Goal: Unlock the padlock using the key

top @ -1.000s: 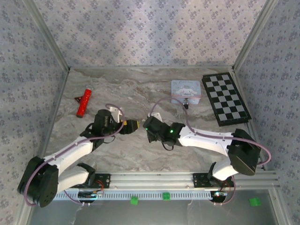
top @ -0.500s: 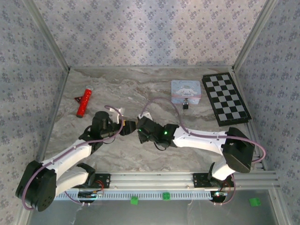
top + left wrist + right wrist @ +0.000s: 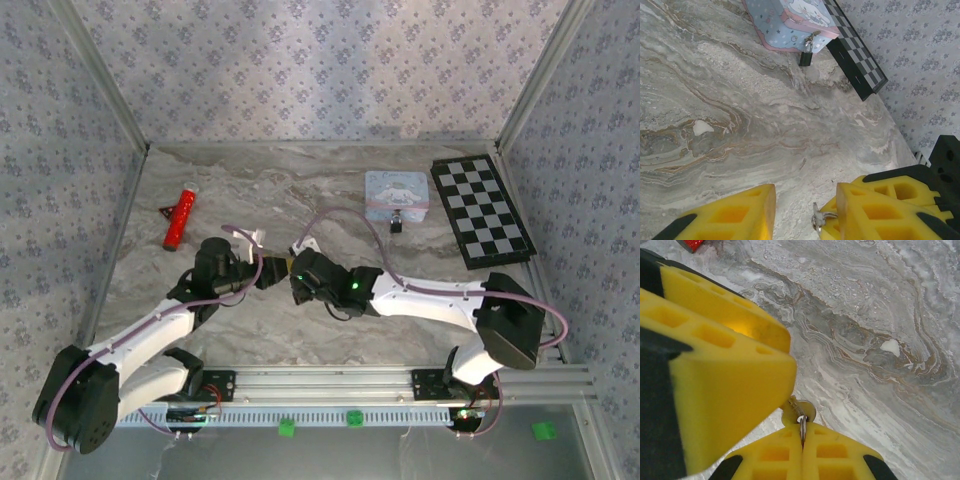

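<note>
The right pincer (image 3: 292,272) is clamped tight on the key (image 3: 799,416). In its own wrist view the two yellow pads (image 3: 771,455) press flat together, and the key's thin metal edge and small round head stick up out of the seam.

The left pincer (image 3: 272,270) meets it tip to tip, well above the marble table (image 3: 250,190) in front of both arm bases. Its jaws stand narrow but not closed. In the left wrist view a strip of table shows between its two yellow fingers (image 3: 730,216). A small silver part of the key (image 3: 819,220) sits in that gap, close against the finger on the right side of that view. Whether that finger actually touches the key cannot be told. From the right wrist camera, one broad left finger (image 3: 715,365) hangs just above the key's head.

The padlock (image 3: 397,224) is small and dark, well apart from both pincers. It lies behind the right pincer's wrist and ahead of the left pincer's fingertips. It hangs at the near edge of the pale blue cartoon tin (image 3: 397,190), its shackle up against the tin's front (image 3: 805,54). No pincer touches it.

A chequered board (image 3: 483,210) lies just past the tin, on the side away from the pincers. A red tube (image 3: 179,217) lies well behind the left pincer, towards the left wall
</note>
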Available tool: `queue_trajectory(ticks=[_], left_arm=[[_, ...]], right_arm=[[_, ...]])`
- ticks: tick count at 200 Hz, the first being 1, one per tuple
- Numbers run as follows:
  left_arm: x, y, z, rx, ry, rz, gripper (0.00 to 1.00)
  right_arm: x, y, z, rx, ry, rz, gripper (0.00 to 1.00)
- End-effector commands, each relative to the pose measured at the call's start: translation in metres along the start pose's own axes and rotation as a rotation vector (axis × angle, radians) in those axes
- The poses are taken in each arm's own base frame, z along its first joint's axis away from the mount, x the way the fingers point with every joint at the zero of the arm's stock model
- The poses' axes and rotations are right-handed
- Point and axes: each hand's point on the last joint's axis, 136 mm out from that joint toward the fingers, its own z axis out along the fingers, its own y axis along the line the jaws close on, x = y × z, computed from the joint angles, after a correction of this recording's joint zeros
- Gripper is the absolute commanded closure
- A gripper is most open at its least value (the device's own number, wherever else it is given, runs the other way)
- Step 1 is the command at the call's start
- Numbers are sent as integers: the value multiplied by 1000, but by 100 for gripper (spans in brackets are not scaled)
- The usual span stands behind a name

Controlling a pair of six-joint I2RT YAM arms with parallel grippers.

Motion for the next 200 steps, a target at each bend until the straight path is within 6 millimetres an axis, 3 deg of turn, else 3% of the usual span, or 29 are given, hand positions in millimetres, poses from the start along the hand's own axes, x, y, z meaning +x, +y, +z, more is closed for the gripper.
queue_trajectory(ticks=[1, 121, 159, 200], left_arm=[[-3, -9, -2, 32, -14, 36, 66], [-4, -18, -4, 72, -14, 51, 85], [-5, -19, -5, 73, -16, 53, 96], [-7, -17, -6, 61, -28, 50, 100]], right_arm=[[-8, 1, -9, -10, -43, 3, 100], [-8, 2, -7, -3, -57, 2, 100], [-9, 2, -6, 4, -62, 0, 100], [-10, -1, -7, 14, -69, 8, 100]])
